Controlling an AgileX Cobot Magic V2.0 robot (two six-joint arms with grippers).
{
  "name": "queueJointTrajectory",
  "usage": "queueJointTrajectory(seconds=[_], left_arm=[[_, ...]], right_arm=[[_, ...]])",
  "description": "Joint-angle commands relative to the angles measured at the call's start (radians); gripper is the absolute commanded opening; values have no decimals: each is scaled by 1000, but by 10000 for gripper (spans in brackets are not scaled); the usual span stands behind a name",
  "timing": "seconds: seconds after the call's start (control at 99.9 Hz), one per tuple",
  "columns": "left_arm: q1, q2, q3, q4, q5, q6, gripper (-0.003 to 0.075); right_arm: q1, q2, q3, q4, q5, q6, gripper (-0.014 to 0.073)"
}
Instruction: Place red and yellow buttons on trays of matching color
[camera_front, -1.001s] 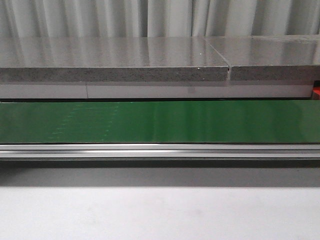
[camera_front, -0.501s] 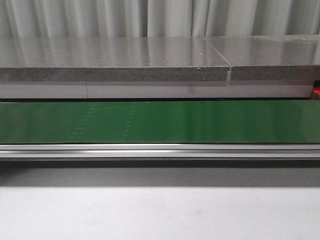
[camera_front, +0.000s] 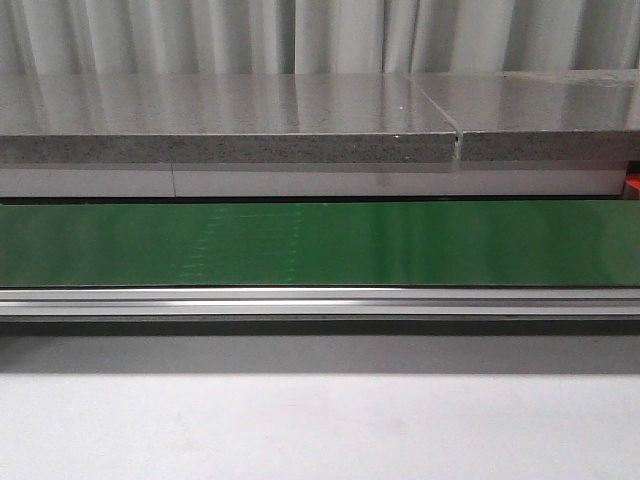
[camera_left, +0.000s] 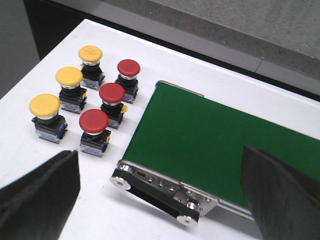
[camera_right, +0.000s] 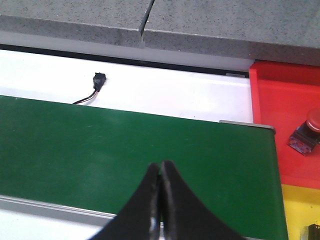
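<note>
1. The left tool (camera_left: 160, 200) is hanging wide open over the end of the green conveyor belt (camera_left: 210, 145), its two dark fingers (camera_left: 37, 197) far apart and gripping nothing.
2. Six buttons are standing upright on the white counter (camera_left: 125, 210) just beside that belt end, in two rows of three.
3. The yellow buttons (camera_left: 69, 77) are forming the row farther from the belt; the red buttons (camera_left: 112, 93) are forming the row nearer to it.
4. The right tool (camera_right: 160, 195) is hovering over the opposite end of the belt with its fingertips pressed together, nothing between them.
5. Just past that belt end, a red tray (camera_right: 285, 110) is lying on the counter, with one red-capped button (camera_right: 306, 131) tipped over inside it.
6. A yellow tray (camera_right: 297, 210) is sitting against the red one, a small dark item showing at its edge, too cropped to identify.
7. In the front view, the belt is stretching across the counter, with neither arm showing.
</note>
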Motion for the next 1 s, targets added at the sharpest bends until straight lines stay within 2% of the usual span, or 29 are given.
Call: queueJointTrajectory(seconds=[0.0,0.27,0.621,0.991], left_arm=[[36,89,-82,-8,-61,-42,640],[143,362,-188,-74,-67,-44,640],[244,620,-201,-74,-136,-44,640],[265,799,-201,-74,-242,-44,640]], right_arm=[[3,-6,-25,14,-58,-7,-66],[3,-6,-25,14,-58,-7,-66],[3,-6,-25,14,-58,-7,-66],[3,-6,-25,14,-58,-7,-66]])
